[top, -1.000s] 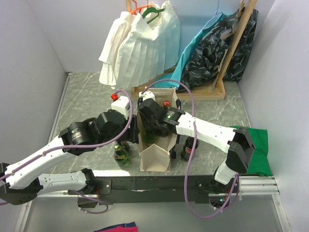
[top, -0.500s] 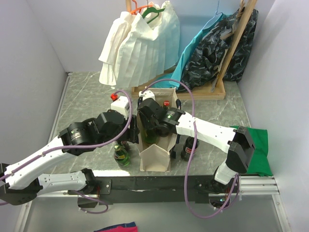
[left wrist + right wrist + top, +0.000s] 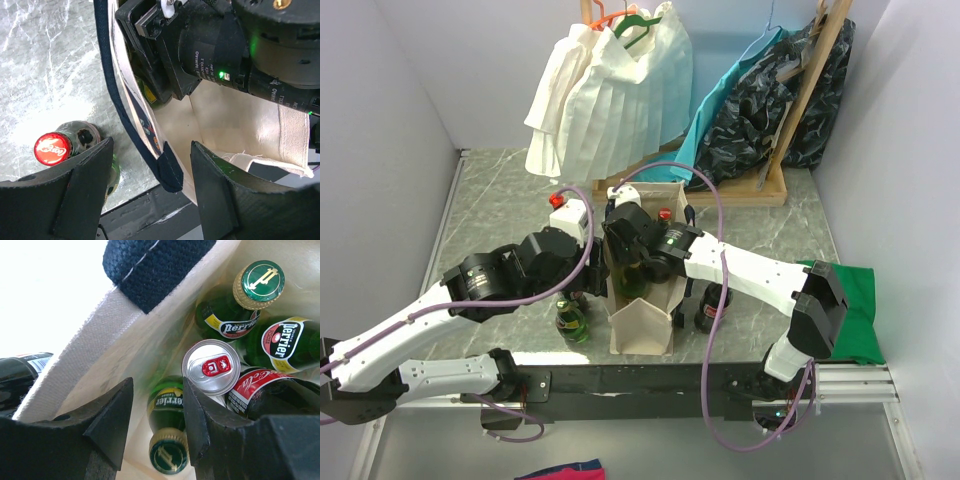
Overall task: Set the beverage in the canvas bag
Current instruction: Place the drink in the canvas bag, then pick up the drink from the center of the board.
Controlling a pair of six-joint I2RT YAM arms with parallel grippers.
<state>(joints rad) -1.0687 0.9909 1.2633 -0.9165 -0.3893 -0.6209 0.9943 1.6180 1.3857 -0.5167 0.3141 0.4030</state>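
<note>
The cream canvas bag (image 3: 642, 322) stands upright at the table's near edge. My right gripper (image 3: 156, 416) hangs open inside the bag's mouth. A green Perrier bottle (image 3: 167, 407) sits between its fingers, with a gap on the left side. Beside that bottle in the bag are two more Perrier bottles (image 3: 235, 307), a silver can (image 3: 211, 366) and a cola bottle (image 3: 257, 390). My left gripper (image 3: 152, 187) is open and straddles the bag's left wall. The bag's navy strap end (image 3: 169, 170) hangs between its fingers without touching them.
A red-capped bottle (image 3: 52, 148) stands on the marble outside the bag's left wall, a green bottle (image 3: 572, 322) near it. A dark bottle (image 3: 710, 305) stands right of the bag. The white pleated garment (image 3: 610, 90) and wooden rack (image 3: 790, 150) are behind; green cloth (image 3: 855, 310) lies at right.
The right gripper's jaws have spread wider around the Perrier bottle in the bag. Both arms and the bag have stayed where they were.
</note>
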